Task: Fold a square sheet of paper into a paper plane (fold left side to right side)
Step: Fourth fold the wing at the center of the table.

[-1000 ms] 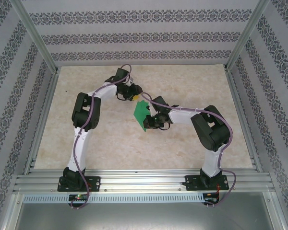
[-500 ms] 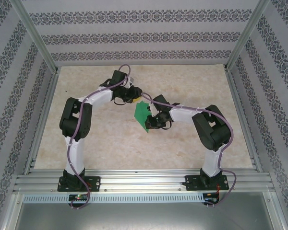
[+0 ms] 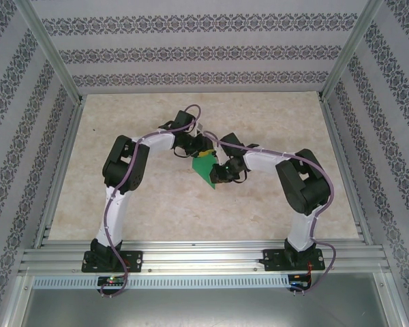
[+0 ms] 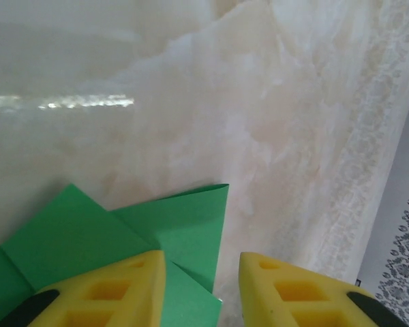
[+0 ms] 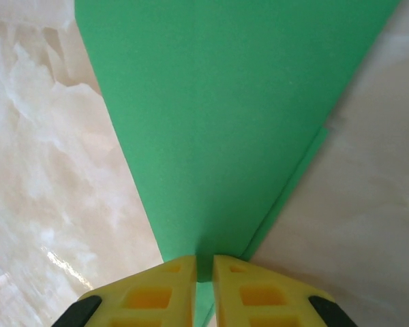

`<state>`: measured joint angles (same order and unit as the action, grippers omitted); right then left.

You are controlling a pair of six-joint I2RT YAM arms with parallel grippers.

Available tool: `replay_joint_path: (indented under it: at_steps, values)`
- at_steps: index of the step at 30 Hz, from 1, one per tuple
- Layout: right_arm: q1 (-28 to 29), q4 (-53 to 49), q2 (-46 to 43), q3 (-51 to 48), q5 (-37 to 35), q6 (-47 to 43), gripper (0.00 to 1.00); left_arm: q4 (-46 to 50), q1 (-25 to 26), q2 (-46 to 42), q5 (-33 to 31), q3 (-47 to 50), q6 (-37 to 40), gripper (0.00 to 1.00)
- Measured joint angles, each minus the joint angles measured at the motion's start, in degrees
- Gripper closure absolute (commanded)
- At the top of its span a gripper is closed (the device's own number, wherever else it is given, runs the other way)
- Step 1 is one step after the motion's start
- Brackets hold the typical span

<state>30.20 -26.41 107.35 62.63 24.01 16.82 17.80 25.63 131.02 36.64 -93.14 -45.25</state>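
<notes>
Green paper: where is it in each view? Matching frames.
Top external: green paper at frame centre.
Left wrist: green paper bottom left, partly behind the left gripper.
Right wrist: green paper upper centre, narrowing down into the shut right gripper.
Shared landmark: marbled beige table.

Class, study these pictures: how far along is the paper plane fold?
Done: the green paper already shows folded layers. In hand: the right pincer pinches it; the left pincer stands open at a folded flap. Left: no finished dart shape yet.
</notes>
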Motion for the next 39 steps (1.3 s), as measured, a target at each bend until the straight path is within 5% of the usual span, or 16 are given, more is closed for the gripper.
replay_joint_path:
  at_steps: [9,18,39]
  values:
    - [-0.7,6.5,-5.6,-2.4,1.0,10.3,0.84,-3.2,-0.1,-0.7,0.0,2.5,-0.3,0.65]
    - [-0.6,14.6,1.1,0.6,1.0,19.4,0.84,-6.1,-0.1,-1.4,0.2,4.4,-0.9,0.65]
    - [0.8,10.7,4.0,2.0,-2.6,13.0,0.84,-6.0,-0.1,-1.4,0.2,4.4,-1.3,0.65]
